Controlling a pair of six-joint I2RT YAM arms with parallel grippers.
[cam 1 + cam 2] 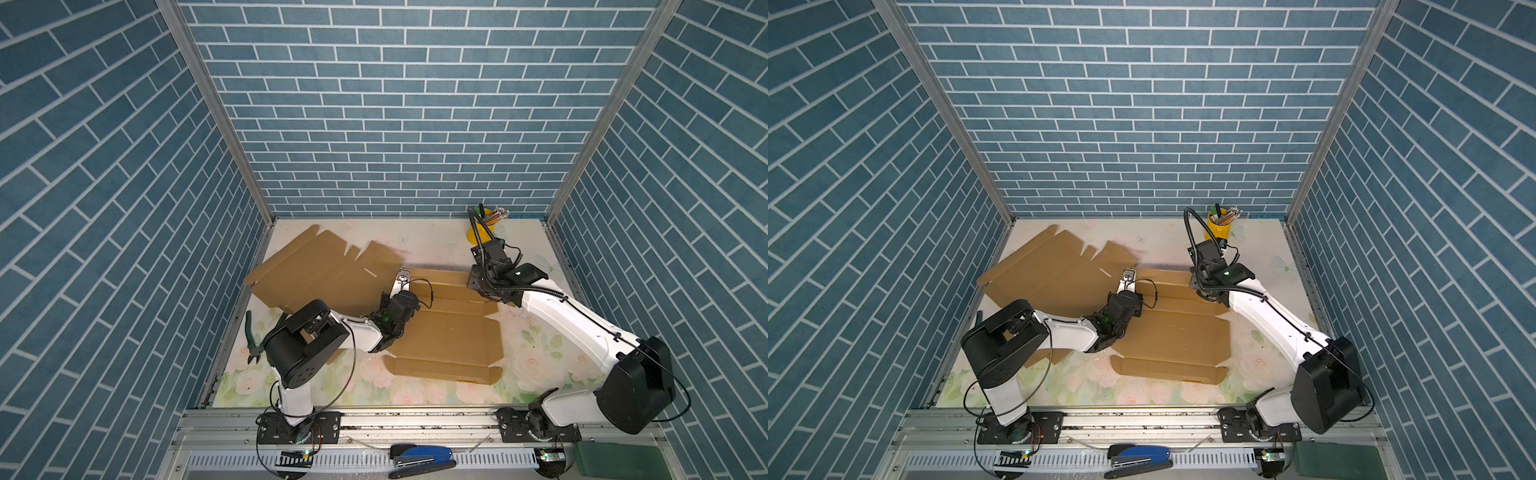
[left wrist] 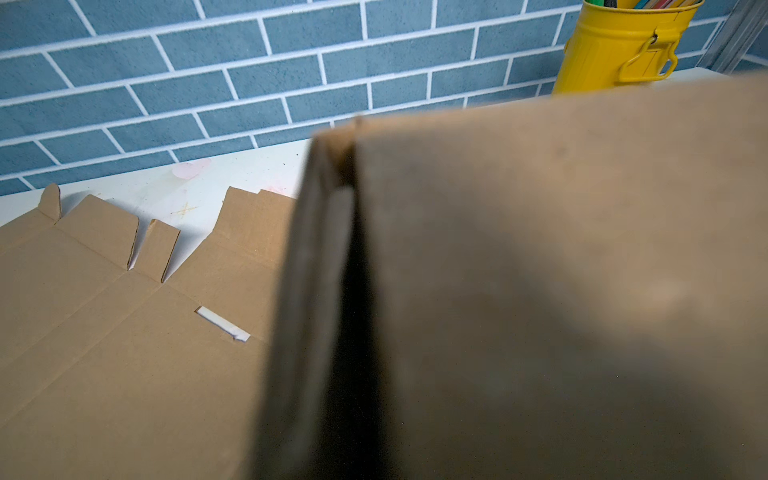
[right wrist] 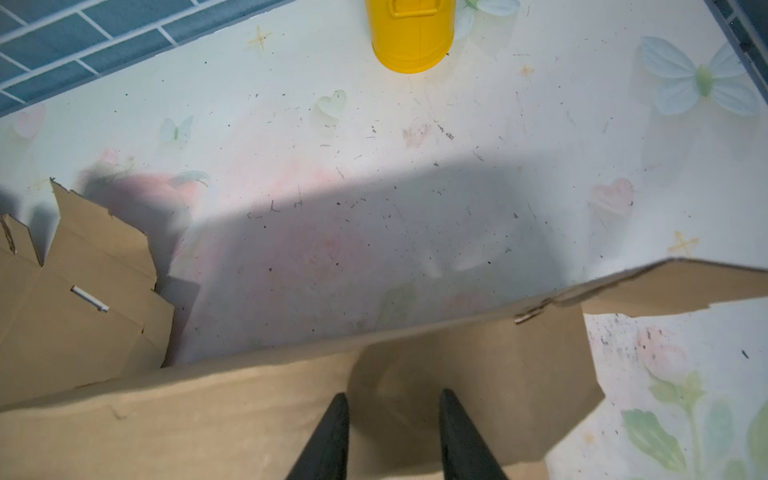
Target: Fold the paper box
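- paper box (image 1: 449, 332): brown blank, centre-right of the table (image 1: 436, 243) in both top views. Mostly flat, w/ a near flap strip at lower centre.
- back strip (image 1: 440, 277): looks lifted off the table along the upper edge. The left wrist view shows a doubled wall edge close up.
- left gripper (image 1: 402, 275): clenched at the strip's left end, apparently pinching the card. Its fingers are hidden in its own wrist view.
- right gripper (image 3: 392, 395): fingers apart, nothing between them, poised over the card just inside the raised edge near its right end.
- Step, my read: standing or rolling the back wall along its crease.
- To do it well:
  - Left holds the pinch steady as anchor.
  - Right presses down on the base next to the crease, not on the wall.
  - Fold both ends evenly so the crease doesn't skew.
  - Tuck the loose side flap (image 3: 673, 286) inward first.
- second blank (image 1: 316, 274): flat, upper left, touching or overlapping the box's corner. Avoid dragging it.
- yellow cup (image 1: 1219, 224): upper right, near the right wrist, so mind the elbow swing.
- pliers (image 1: 251, 336) are at the left edge and the stapler (image 1: 419, 455) at bottom centre, both well apart from the box.
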